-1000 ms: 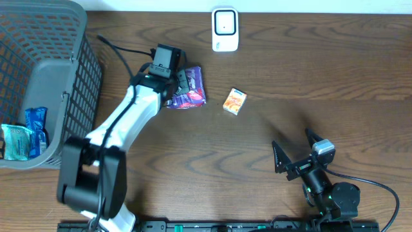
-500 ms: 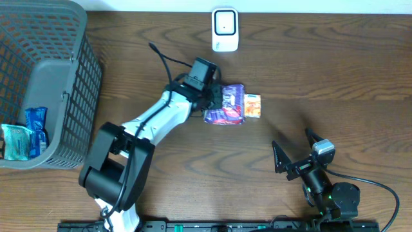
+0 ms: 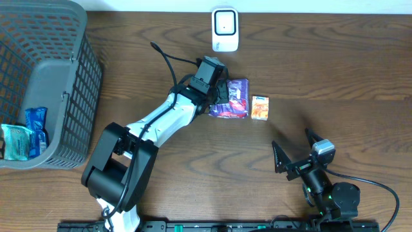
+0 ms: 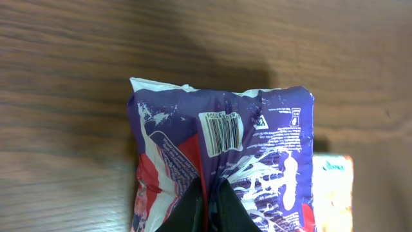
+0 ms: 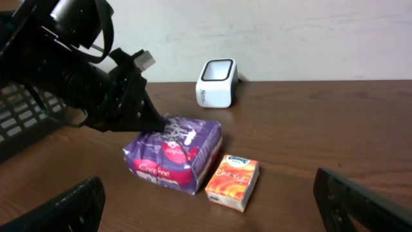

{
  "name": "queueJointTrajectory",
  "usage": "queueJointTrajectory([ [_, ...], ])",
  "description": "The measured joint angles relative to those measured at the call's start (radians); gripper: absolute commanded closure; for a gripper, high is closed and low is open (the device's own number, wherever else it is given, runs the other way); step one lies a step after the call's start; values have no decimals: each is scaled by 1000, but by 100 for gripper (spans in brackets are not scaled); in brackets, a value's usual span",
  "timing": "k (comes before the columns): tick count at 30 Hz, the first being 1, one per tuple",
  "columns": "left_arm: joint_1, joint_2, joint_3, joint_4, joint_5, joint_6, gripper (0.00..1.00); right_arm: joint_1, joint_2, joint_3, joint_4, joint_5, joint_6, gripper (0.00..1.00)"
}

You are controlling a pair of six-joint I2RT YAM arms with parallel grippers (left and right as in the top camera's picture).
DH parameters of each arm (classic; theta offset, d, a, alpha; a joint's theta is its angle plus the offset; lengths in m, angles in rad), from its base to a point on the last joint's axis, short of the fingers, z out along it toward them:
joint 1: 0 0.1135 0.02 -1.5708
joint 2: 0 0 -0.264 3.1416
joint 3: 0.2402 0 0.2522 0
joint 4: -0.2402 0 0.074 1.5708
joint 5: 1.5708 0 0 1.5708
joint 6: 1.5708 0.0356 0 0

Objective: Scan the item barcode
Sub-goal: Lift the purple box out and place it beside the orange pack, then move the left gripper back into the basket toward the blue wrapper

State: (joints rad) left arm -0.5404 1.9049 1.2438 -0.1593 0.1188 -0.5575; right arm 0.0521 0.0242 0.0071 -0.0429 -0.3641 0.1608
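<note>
even soft light; sharp frames

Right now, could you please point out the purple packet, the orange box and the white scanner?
purple packet (image 3: 237, 100), overhead view, top face.
orange box (image 3: 259, 107), overhead view, top face.
white scanner (image 3: 224, 26), overhead view, front window.

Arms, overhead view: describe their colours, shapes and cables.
The left arm has a white link between bulky black joints, and a black wrist cable. The right arm is black with a grey block and a black base cable.
</note>
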Motion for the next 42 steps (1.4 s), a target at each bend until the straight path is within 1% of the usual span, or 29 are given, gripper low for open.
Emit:
queueJointTrajectory([
  [1,2,0,0,11,-25,-18,83,0,0,0,0,0,0,1],
  [2,2,0,0,24,-37,-24,72,0,0,0,0,0,0,1],
  [3,3,0,0,50,-53,-33,53,0,0,0,0,0,0,1],
  [4,3,0,0,75,-61,-48,40,0,0,0,0,0,0,1],
  [5,3,0,0,90,-71,-50,23,0,0,0,0,0,0,1],
  [6,3,0,0,91,-74,-53,18,0,0,0,0,0,0,1],
  [7,3,0,0,89,-78,-51,16,0,0,0,0,0,0,1],
  [9,3,0,0,80,-81,-62,14,0,0,0,0,0,0,1],
  [12,16,-15,0,46,-81,-55,14,0,0,0,0,0,0,1],
  [16,82,-179,-2,-30,-81,3,14,0,0,0,0,0,0,1],
  [17,116,-279,-2,-71,-82,26,14,0,0,0,0,0,0,1],
  [19,168,-415,2,-111,-89,56,14,0,0,0,0,0,0,1],
  [20,188,-466,3,-131,-93,65,14,0,0,0,0,0,0,1],
  [22,251,-579,4,-222,-95,84,14,0,0,0,0,0,0,1],
  [24,329,-684,4,-283,-98,109,14,0,0,0,0,0,0,1],
  [27,444,-805,4,-290,-113,173,14,0,0,0,0,0,0,1],
  [30,592,-881,4,-238,-219,208,15,0,0,0,0,0,0,1],
  [31,651,-891,4,-214,-267,219,15,0,0,0,0,0,0,1],
  [32,673,-892,4,-202,-288,220,14,0,0,0,0,1,0,1],
  [33,725,-884,4,-177,-304,222,14,0,0,0,0,0,0,1],
  [34,757,-873,4,-157,-311,223,14,0,0,0,0,0,0,1],
  [36,862,-820,4,-125,-343,226,14,0,0,0,0,0,0,1],
  [37,906,-775,4,-123,-352,226,14,0,0,0,0,0,0,1],
  [40,978,-672,4,-133,-362,230,14,0,0,0,0,0,0,1],
  [42,1028,-581,4,-178,-365,243,14,0,0,0,0,0,0,1],
])
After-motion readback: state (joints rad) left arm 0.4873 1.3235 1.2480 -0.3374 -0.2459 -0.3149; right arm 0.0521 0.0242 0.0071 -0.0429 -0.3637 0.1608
